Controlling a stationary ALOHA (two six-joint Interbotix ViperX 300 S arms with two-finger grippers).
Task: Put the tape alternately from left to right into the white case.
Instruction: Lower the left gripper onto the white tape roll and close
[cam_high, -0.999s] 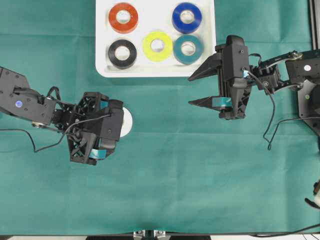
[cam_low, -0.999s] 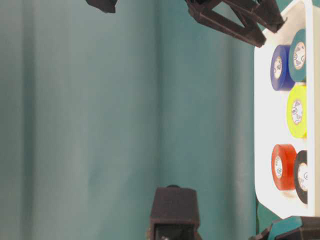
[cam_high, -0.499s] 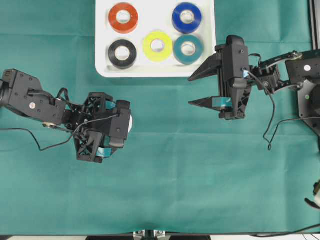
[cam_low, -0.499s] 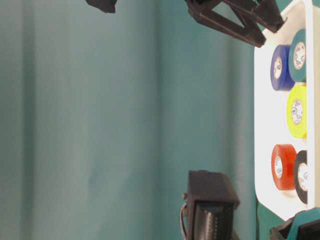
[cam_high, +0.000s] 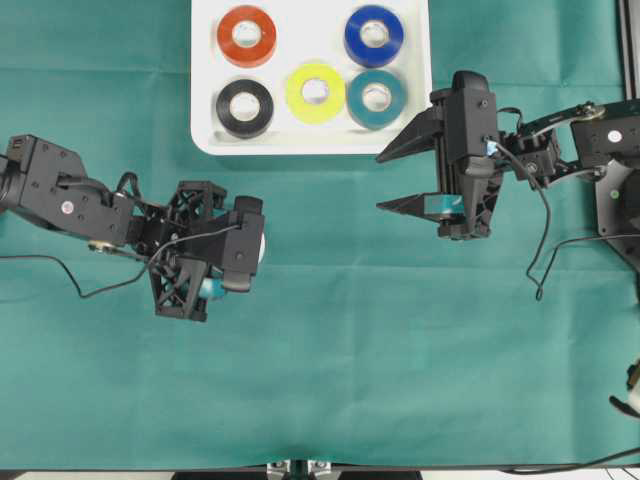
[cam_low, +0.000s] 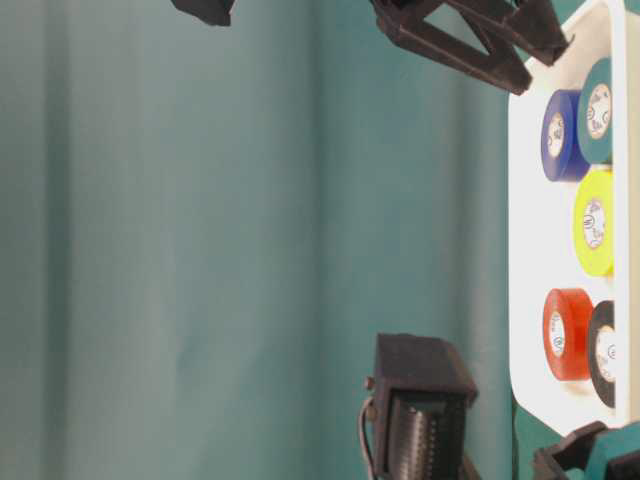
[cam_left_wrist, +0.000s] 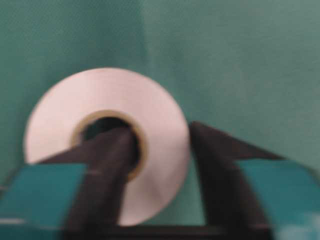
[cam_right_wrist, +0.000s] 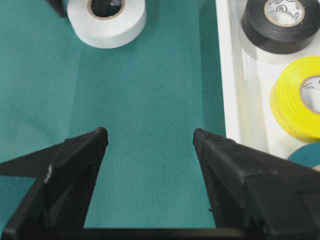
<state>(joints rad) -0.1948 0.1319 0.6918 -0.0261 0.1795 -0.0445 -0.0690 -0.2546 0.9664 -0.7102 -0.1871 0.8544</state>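
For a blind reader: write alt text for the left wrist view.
The left pincer is shut on a white tape roll lying flat on green cloth, one finger in the core and the other outside the ring. The picture is blurred.

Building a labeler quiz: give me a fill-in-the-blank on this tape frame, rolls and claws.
1. The white case holds ___ rolls.
2. The roll outside the case, on the green cloth, is ___.
3. The left claw has one finger inside that roll's ___.
4. The right claw, holding nothing, is ___.

Missing words: five; white; core hole; open
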